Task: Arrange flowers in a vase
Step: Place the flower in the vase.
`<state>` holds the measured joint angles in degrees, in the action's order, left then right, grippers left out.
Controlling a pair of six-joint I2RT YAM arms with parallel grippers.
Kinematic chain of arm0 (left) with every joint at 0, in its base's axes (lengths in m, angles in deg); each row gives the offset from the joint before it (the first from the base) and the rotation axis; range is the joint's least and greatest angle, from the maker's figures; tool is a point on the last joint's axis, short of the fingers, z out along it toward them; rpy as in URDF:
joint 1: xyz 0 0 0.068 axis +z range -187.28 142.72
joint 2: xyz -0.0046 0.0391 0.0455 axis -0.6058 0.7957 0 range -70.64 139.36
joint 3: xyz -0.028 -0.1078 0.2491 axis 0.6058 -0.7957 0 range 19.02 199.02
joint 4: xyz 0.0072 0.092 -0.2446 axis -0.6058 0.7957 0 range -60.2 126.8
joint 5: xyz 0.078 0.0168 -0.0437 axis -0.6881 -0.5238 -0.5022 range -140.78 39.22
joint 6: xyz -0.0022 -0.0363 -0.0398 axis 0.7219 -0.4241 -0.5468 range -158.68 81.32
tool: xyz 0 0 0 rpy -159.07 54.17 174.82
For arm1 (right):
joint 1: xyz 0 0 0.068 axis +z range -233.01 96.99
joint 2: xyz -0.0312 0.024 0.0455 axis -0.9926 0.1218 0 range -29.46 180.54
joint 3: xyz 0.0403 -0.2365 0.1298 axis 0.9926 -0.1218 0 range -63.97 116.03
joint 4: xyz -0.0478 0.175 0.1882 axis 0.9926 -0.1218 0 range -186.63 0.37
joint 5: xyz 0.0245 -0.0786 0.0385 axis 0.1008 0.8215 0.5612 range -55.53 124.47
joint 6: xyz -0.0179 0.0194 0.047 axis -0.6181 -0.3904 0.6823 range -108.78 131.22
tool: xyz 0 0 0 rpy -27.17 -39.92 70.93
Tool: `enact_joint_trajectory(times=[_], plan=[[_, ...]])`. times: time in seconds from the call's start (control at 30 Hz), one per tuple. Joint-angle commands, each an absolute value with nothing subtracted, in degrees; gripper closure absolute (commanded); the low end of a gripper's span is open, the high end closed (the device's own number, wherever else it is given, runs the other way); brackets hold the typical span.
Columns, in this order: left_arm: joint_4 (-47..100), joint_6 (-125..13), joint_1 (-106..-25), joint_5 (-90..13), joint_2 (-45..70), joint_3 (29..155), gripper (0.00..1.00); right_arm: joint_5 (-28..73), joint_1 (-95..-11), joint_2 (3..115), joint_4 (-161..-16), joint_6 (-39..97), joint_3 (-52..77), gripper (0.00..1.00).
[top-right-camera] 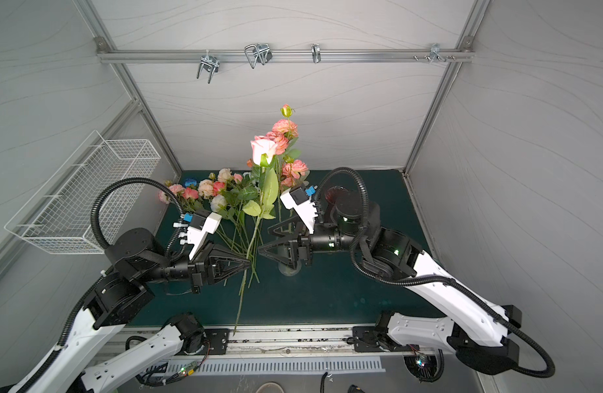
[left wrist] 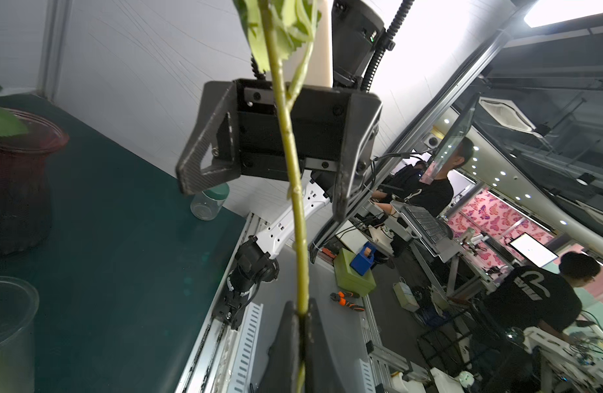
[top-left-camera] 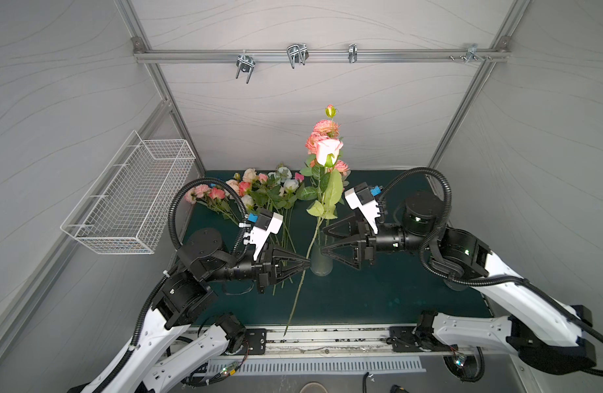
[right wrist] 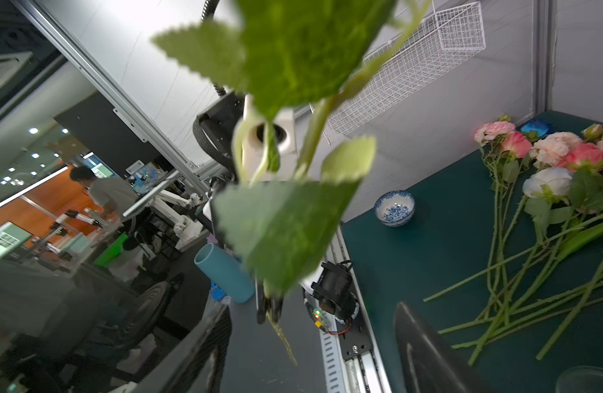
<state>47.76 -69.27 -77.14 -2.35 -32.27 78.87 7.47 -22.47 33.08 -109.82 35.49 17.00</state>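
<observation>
Closest up in the left wrist view is the left gripper point(left wrist: 303, 316). It's clamped fully shut on the green stem of the pink-and-white rose point(top-left-camera: 328, 151), roughly halfway down, so a long tail of stem pokes out past the grip. The bloom is up high and the stem is tilted, not plumb.

Facing it from the other side is the right gripper point(top-left-camera: 323, 241), jaws wide apart and holding nothing. The stem runs just off its fingertips. Can't tell if it's touching one.

Right under that pair sits the clear vase point(top-left-camera: 321, 267), and a pink peony spray point(top-left-camera: 325, 128) stands up behind the rose. It looks planted in that vase, but the right gripper hides the mouth, so I'm not sure. The rest of the flowers point(top-left-camera: 259, 194) lie in a loose pile on the green mat point(top-left-camera: 378, 296), back left, with stems reaching close to the vase.

My read is that this is a hand-off or regrip in mid-air before the rose goes in. For the next move, I reckon the right jaws need to close on the stem above the left grip. Then the tail end has to get up and over the vase rim. That's fiddly with so much stem dangling and the peony crowding the opening.
</observation>
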Motion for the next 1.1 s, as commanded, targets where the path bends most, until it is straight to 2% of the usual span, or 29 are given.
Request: enact_joint_trajectory(times=[0.0,0.07,0.13,0.27,0.37,0.4,0.43,0.53,0.63,0.83,0.97,1.07], plan=[[44.9,-68.4,-78.0,0.3,-32.4,79.1,1.0,5.9,-22.0,33.4,-103.6,37.7,18.1,0.25],[45.2,-68.3,-78.4,0.0,-31.9,78.7,1.0,5.1,-22.0,33.7,-101.7,39.0,18.0,0.27],[45.7,-68.0,-79.1,-0.3,-31.3,78.6,1.0,5.0,-22.0,34.4,-101.2,39.8,18.6,0.35],[48.2,-66.0,-81.4,-2.3,-30.2,79.2,1.0,4.7,-22.0,35.5,-101.1,40.3,19.2,0.55],[50.2,-65.2,-81.9,-4.9,-30.2,79.7,1.0,4.8,-21.9,35.1,-101.2,40.5,18.8,0.76],[51.1,-65.0,-81.8,-6.0,-30.3,79.8,0.93,5.2,-22.0,34.9,-101.3,40.7,18.6,0.88],[52.0,-64.8,-81.8,-8.2,-30.7,80.2,0.77,5.8,-22.1,34.3,-102.1,40.3,18.6,1.0],[54.5,-64.4,-81.8,-14.0,-32.2,80.3,0.52,10.2,-22.3,32.4,-106.9,37.1,19.1,1.0],[58.3,-64.3,-81.8,-22.9,-34.7,80.5,0.37,14.0,-25.7,29.2,-111.3,35.1,19.6,1.0],[66.5,-63.7,-81.9,-54.9,-42.2,80.2,0.23,9.4,-40.3,27.0,-115.4,36.0,23.9,1.0],[66.5,-63.9,-81.8,-65.0,-48.2,77.2,0.15,8.1,-46.3,28.4,-116.0,35.5,26.4,1.0],[66.6,-63.6,-81.8,-68.6,-51.6,75.3,0.13,7.6,-50.0,29.9,-115.2,35.0,27.8,1.0]])
